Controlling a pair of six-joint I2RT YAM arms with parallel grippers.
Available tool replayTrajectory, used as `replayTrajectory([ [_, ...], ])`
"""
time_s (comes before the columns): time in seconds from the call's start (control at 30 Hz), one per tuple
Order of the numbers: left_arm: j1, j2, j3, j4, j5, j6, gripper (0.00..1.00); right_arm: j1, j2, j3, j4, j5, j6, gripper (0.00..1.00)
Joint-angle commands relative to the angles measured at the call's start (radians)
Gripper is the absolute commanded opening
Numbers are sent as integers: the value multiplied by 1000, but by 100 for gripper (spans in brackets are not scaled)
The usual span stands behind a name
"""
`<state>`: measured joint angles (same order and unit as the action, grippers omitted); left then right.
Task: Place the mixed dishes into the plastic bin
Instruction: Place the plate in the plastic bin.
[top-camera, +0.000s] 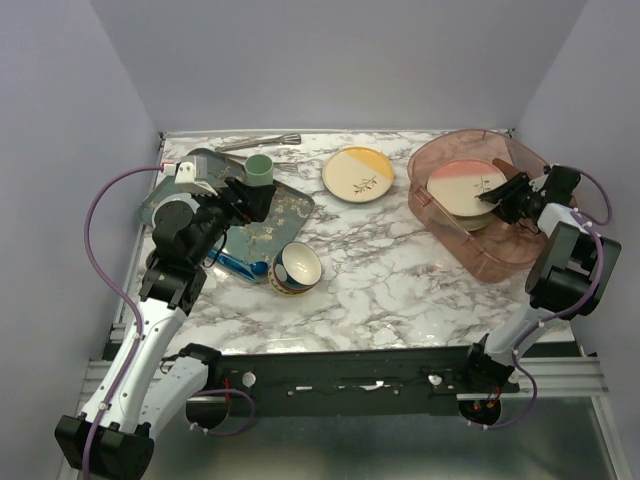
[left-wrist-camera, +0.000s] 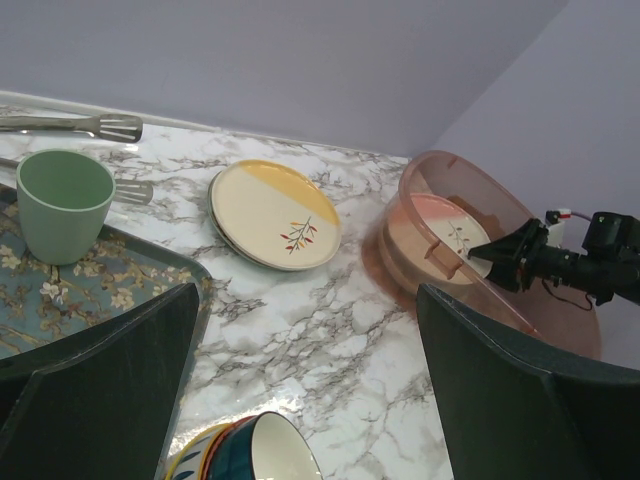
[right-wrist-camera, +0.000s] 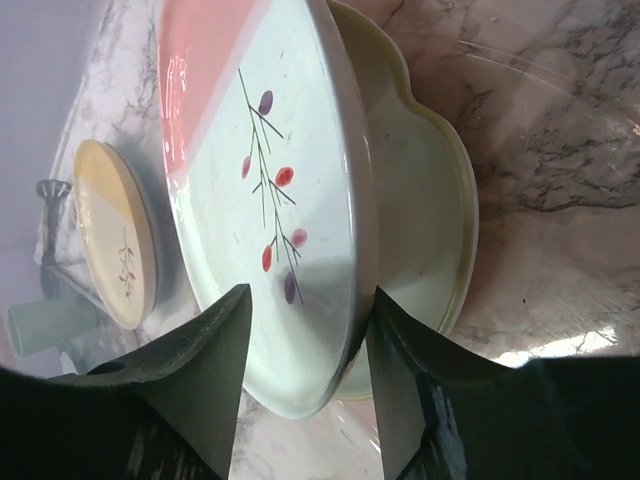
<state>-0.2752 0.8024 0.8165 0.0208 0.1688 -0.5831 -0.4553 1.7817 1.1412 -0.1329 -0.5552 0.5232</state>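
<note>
At the upper right of the overhead view, the plastic bin (top-camera: 470, 250) is seen standing on the marble bench (top-camera: 400, 280). The pink-and-cream plate (top-camera: 462, 185) is lodged inside it, resting on a cream plate (right-wrist-camera: 430, 200) beneath. The right hand (right-wrist-camera: 310, 300) is set astride that plate's rim with its fingers partly spread. A gap is shown on the plate's face side, so the plate is not clamped. Left of the bin, the yellow-and-cream plate (top-camera: 358, 173) is laid flat on the bench. Lower down, near the centre, the patterned bowl (top-camera: 296, 267) is found beside the dark-green tray (top-camera: 285, 207), on which a mint green cup (top-camera: 259, 168) is stood upright. The left hand (left-wrist-camera: 305, 300) is spread wide over the tray's edge, and nothing is gripped between its fingers.
</note>
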Motion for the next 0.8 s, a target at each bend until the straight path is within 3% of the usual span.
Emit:
replayTrajectory([
  [0.0,1,-6,-7,24,-6,17,99,12,21,45,-10,18,-22,57],
  [0.33,-1,-5,-8,22,-6,17,99,18,28,60,-40,43,-43,69],
  [0.77,1,-8,-8,24,-6,17,99,20,-4,74,-105,103,-86,72],
])
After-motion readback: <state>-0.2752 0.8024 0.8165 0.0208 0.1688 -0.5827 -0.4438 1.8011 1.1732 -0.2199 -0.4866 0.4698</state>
